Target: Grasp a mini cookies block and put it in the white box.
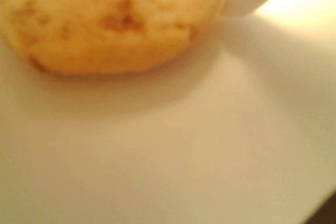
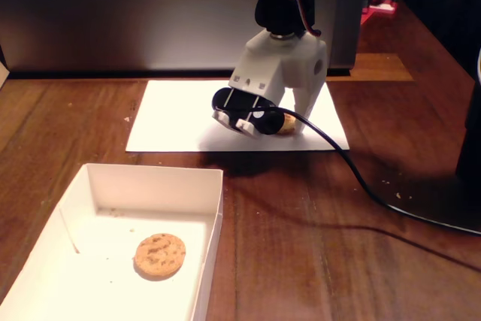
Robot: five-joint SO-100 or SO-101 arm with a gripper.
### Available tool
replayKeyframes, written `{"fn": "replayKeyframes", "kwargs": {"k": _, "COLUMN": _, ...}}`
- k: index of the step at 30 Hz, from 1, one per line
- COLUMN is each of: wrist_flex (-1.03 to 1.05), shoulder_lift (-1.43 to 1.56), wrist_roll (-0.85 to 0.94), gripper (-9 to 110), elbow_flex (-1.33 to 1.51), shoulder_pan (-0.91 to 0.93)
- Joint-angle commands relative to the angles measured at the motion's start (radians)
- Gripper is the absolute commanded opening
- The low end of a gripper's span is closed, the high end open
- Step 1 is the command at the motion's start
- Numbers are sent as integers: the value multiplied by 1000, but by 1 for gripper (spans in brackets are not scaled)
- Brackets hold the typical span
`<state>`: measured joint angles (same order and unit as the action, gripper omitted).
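Fixed view: arm bent low over paper sheet [image 2: 173,114], tool [image 2: 289,127] straddling cookie [image 2: 286,125]; grip unclear

I can read no text, label, brand, number or sign in either view; nothing on my screens carries legible writing.

cookie [image 1: 105,19] blurred and cut off at the wrist view's top, hand [image 2: 289,127] hiding it in the fixed view
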<state>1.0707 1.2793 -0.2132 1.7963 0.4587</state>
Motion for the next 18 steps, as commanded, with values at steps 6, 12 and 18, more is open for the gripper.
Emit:
{"fn": "replayKeyframes", "kwargs": {"k": 6, "wrist_flex": -5, "shoulder_lift": 23, "wrist_roll": -11, "gripper": 14, "elbow_flex": -74, "shoulder_pan": 18}}
{"fn": "replayKeyframes", "kwargs": {"k": 12, "wrist_flex": -6, "shoulder_lift": 80, "wrist_roll": 11, "gripper": 14, "elbow_flex": -72, "shoulder_pan": 18}}
{"fn": "replayKeyframes", "kwargs": {"k": 18, "wrist_flex": -21, "shoulder_lift": 268, "wrist_roll": 77, "gripper": 14, "elbow_flex": -80, "shoulder_pan": 17}}
